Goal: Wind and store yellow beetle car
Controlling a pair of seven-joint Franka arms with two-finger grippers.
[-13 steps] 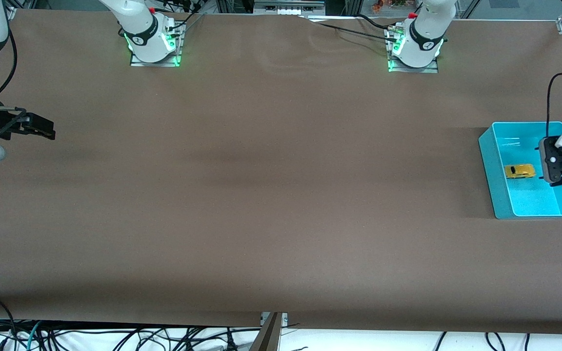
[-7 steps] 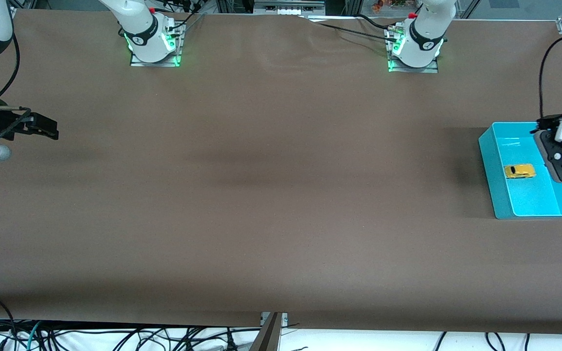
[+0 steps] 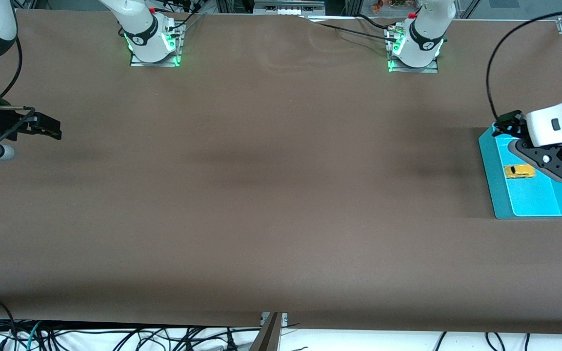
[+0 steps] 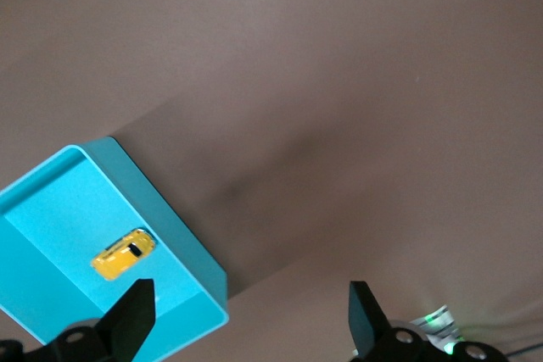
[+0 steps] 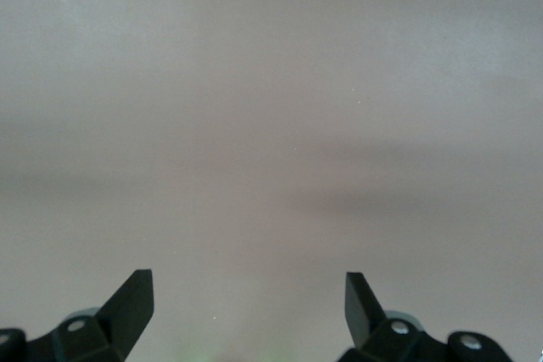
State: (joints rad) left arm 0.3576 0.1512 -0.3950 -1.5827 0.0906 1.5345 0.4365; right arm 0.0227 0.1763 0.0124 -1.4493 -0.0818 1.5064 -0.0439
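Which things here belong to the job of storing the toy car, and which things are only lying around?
Belonging to the job:
- yellow beetle car, lying in the cyan tray
- cyan tray, at the left arm's end of the table
- left gripper, open, over the tray
- right gripper, open, waiting over its end of the table

Just lying about:
- cables below the table edge
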